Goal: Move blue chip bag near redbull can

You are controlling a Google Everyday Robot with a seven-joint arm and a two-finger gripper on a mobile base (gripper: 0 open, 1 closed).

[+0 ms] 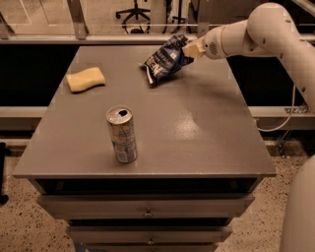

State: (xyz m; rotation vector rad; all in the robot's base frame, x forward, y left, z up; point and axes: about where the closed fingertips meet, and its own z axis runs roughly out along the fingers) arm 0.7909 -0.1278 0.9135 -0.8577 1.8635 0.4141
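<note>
The blue chip bag (165,60), which looks light, soft and crinkly, hangs tilted over the far side of the counter (197,123), pinched by its top corner in the closed claw (191,49), well apart from the redbull can (121,134).

I see a yellow sponge (86,78) lying flat on the table (197,128), far-left part, nothing touching it. Table top is grey w/ a dull glare patch right of ctr. Below the top, front side: stacked drawers (98,204), each w/ a small knob (147,214). Bkgd: office chair (134,10) on castors beyond the table, and a metal rail (123,38) along the far edge. Speckled floor (29,216) below, pale cable (290,113) at right. End effector (189,49) is over the table's far-right part, clamped on the blue chip bag (165,59).
</note>
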